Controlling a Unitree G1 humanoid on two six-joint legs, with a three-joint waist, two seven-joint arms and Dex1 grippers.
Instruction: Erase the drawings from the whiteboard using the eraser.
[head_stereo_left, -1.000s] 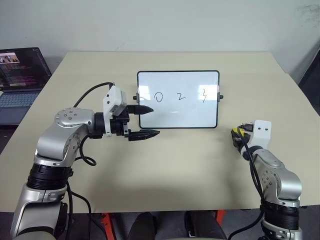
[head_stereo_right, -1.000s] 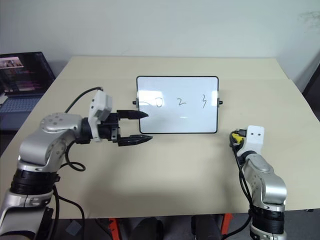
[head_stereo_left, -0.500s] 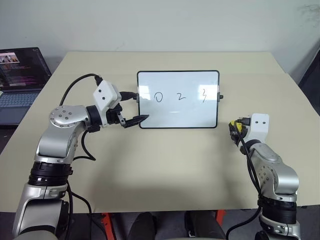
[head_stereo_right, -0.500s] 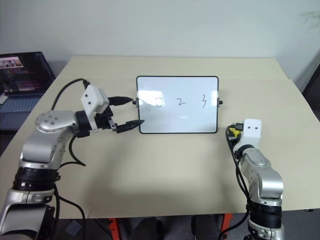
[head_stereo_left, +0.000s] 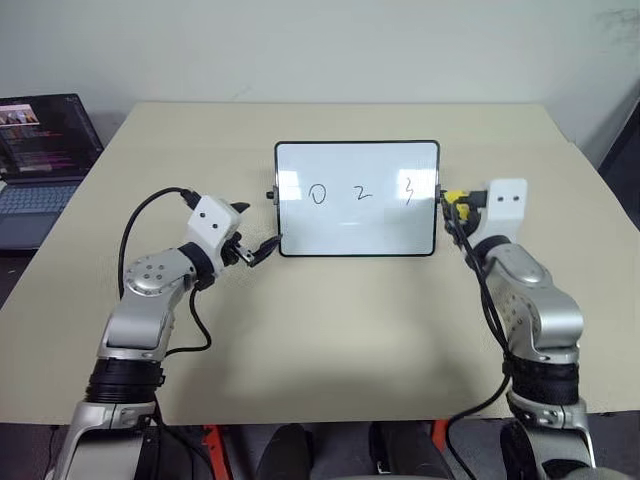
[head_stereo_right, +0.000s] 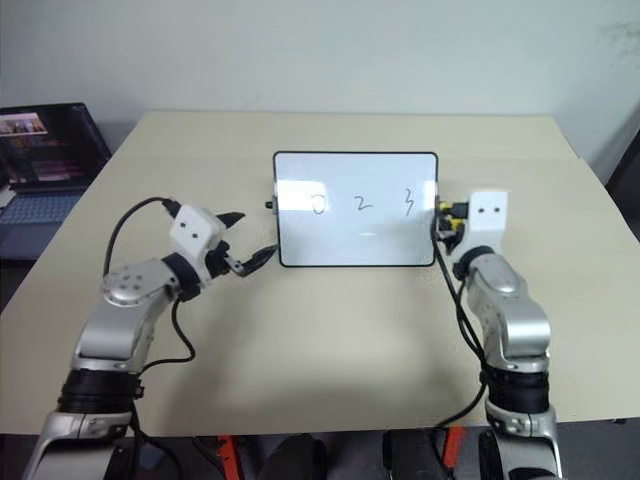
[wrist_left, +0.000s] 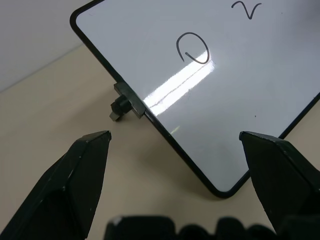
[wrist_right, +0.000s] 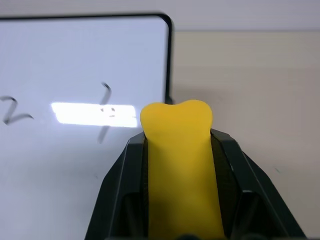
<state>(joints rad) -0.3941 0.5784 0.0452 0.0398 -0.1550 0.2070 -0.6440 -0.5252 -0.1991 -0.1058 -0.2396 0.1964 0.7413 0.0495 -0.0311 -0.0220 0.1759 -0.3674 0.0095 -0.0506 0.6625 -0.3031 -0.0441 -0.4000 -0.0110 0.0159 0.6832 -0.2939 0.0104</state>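
Standing on counter (head_stereo_left: 330, 330): the whiteboard (head_stereo_left: 357, 230), upright, near the far middle.
Laptop (head_stereo_left: 40, 160): off the counter's far left corner.
Left hand (head_stereo_left: 262, 246): fingers wide apart, holding nothing, by the board's lower left corner.
Right hand (head_stereo_left: 450, 203): squeezed tight on the eraser (wrist_right: 177, 165), at the board's right edge.
Drawings (head_stereo_left: 362, 192): three black marks across the board's middle.

Looks like a robotics lab or an office test corner to me. There's a plain beige table (head_stereo_left: 330, 330) pushed up near a bare white wall (head_stereo_left: 330, 45), nothing homey anywhere. An open laptop (head_stereo_left: 40, 160) sits off to the side with what looks like code or logs on a dark screen, pretty typical dev bench setup.
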